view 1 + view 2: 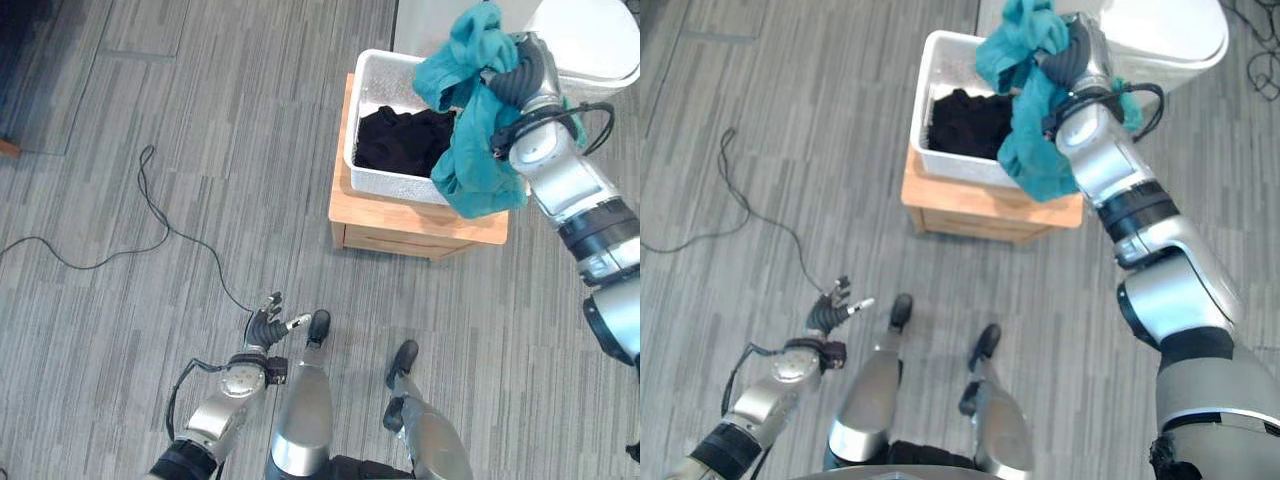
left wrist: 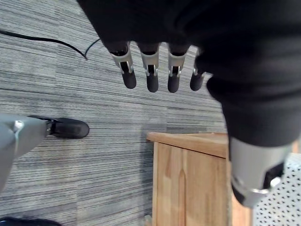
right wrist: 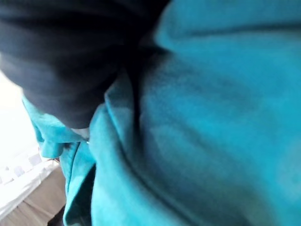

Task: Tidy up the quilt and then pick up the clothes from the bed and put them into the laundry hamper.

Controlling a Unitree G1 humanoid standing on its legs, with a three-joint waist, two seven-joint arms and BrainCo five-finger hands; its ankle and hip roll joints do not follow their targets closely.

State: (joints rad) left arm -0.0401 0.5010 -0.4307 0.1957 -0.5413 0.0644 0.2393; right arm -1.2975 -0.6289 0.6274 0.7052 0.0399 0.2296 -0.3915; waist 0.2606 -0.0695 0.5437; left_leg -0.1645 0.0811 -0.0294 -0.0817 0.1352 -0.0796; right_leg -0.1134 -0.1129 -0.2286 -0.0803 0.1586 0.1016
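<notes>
Teal cloth: a teal garment (image 1: pixel 470 120) hangs bunched from the right robot hand (image 1: pixel 520 70), draped over the near right corner of the hamper and partly past its rim.
Right robot hand: above the hamper's right edge, dark cover up; fingers mostly buried in the cloth, nearly closed on it.
Hamper: white perforated laundry hamper (image 1: pixel 375 80) standing on a low wooden stand (image 1: pixel 400 222) on the grey floor.
Hamper contents: black clothing (image 1: pixel 400 140) already lying inside.
Left robot hand: left robot hand (image 1: pixel 266 325) low at the robot's side, fingers straight and spread, holding nothing.
Progress: late stage by my reading; one dark piece is in, the teal one not yet released.
Left to do: let the teal garment drop fully inside.
</notes>
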